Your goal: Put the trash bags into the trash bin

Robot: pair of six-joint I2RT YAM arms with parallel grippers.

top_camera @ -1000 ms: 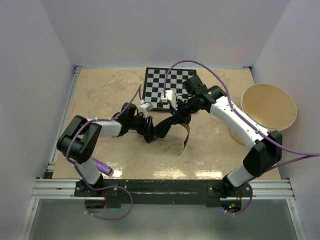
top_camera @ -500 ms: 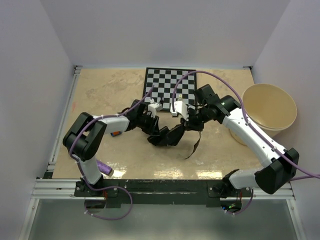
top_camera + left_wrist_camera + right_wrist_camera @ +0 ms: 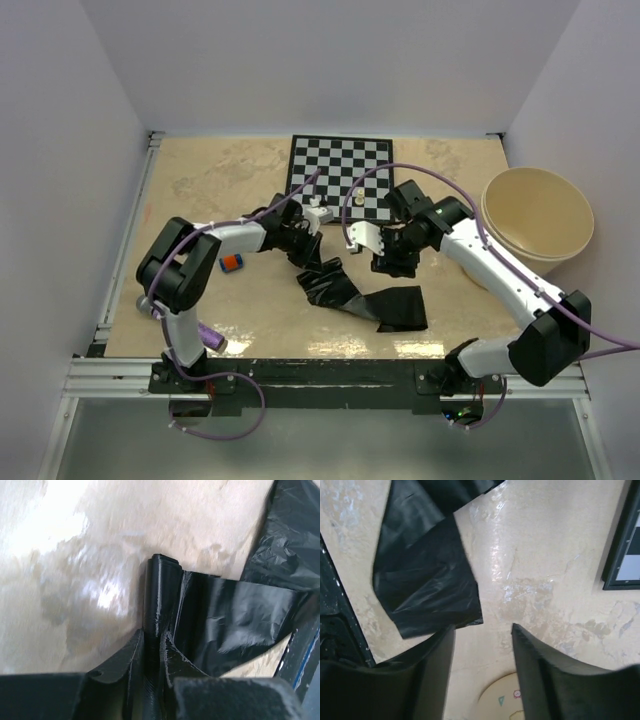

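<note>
The trash bags lie as one glossy black sheet (image 3: 385, 305) spread flat on the table, running up to a short black roll (image 3: 160, 592). My left gripper (image 3: 152, 640) is shut on that roll, low over the table just in front of the chessboard (image 3: 340, 175); in the top view the left gripper (image 3: 304, 248) sits at the sheet's upper left end. My right gripper (image 3: 385, 265) hovers above the sheet's right part. Its jaws (image 3: 482, 629) stand open and empty, with the sheet (image 3: 425, 585) off to their left. The cream trash bin (image 3: 537, 215) stands at the right.
Two small chess pieces (image 3: 358, 193) stand on the chessboard, whose corner (image 3: 622, 555) shows beside my right gripper. A small orange-and-blue item (image 3: 232, 263) lies in the crook of my left arm. A purple roll (image 3: 205, 335) lies near the left base.
My right gripper opened and let go of the black sheet, which dropped and spread flat on the table. My left gripper closed on the roll and shifted right towards the chessboard.
</note>
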